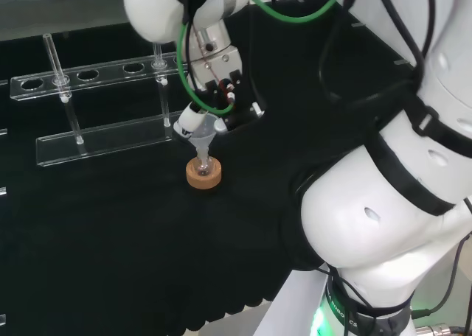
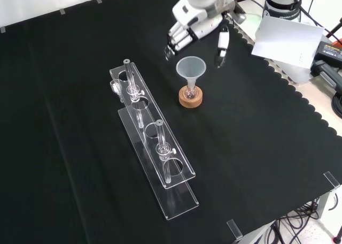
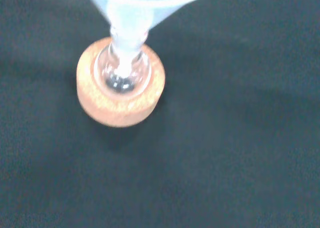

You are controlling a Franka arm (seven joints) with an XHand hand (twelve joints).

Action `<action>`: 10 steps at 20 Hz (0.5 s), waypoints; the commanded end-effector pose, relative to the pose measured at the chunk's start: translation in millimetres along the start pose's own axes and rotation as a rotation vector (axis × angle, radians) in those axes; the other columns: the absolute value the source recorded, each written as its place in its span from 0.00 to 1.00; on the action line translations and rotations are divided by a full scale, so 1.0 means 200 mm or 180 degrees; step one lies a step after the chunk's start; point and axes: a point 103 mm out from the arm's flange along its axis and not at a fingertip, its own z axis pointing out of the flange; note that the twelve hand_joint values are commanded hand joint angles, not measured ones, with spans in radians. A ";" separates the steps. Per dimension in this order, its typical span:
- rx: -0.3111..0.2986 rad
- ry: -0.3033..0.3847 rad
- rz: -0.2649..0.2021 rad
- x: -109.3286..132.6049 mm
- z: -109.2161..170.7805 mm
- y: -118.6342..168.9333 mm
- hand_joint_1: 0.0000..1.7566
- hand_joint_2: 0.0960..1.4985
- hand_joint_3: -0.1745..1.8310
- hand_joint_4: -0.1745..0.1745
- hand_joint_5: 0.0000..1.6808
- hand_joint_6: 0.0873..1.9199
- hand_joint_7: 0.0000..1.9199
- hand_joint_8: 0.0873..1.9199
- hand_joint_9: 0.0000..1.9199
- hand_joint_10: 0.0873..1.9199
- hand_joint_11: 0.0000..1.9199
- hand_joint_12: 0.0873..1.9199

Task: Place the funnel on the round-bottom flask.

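Closest to the wrist camera stood the funnel [image 3: 135,8], its stem running down into the neck of the round-bottom flask [image 3: 121,70], which sat in a cork ring [image 3: 120,100] on the black surface [image 3: 240,153]. In the front view the funnel [image 2: 191,70] stood upright in the flask [image 2: 191,92] with nothing touching it, its cone apparently empty; the flask also looked empty, though clear glass made that hard to judge.

Just beyond the funnel, toward the far edge of the surface, hung the hand [image 2: 195,27], fingers [image 2: 176,40] spread and relaxed on one side of the cone and the thumb [image 2: 221,48] on the other, apart from the rim and holding nothing. From the head view the hand [image 1: 210,104] sat directly over the funnel [image 1: 200,133].

Placement looked done, so the step in hand was release and retreat. Any next move called for lifting straight up and away so that neither fingers nor thumb caught the rim and tipped the flask off its ring.

Nearer the front edge lay a clear tube rack [image 2: 155,142] with its holes empty.
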 end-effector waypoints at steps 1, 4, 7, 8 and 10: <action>-0.0131 0.0354 0.0047 -0.20 -0.09 -0.07 0.30 0.44 0.15 0.32 0.14 0.00 0.03 0.34 0.19 0.37 0.16 0.73; -0.0112 0.0393 0.0041 -0.27 -0.11 -0.07 0.31 0.44 0.15 0.32 0.14 0.00 0.03 0.34 0.19 0.37 0.17 0.73; -0.0060 0.0487 0.0046 -0.34 -0.13 -0.06 0.31 0.45 0.15 0.32 0.15 0.00 0.04 0.34 0.19 0.37 0.17 0.73; -0.0049 0.0483 0.0053 -0.36 -0.13 -0.06 0.31 0.45 0.15 0.32 0.15 0.00 0.04 0.34 0.19 0.37 0.17 0.73; -0.0019 0.0488 0.0064 -0.39 -0.15 -0.06 0.31 0.45 0.15 0.32 0.15 0.00 0.04 0.34 0.20 0.36 0.17 0.73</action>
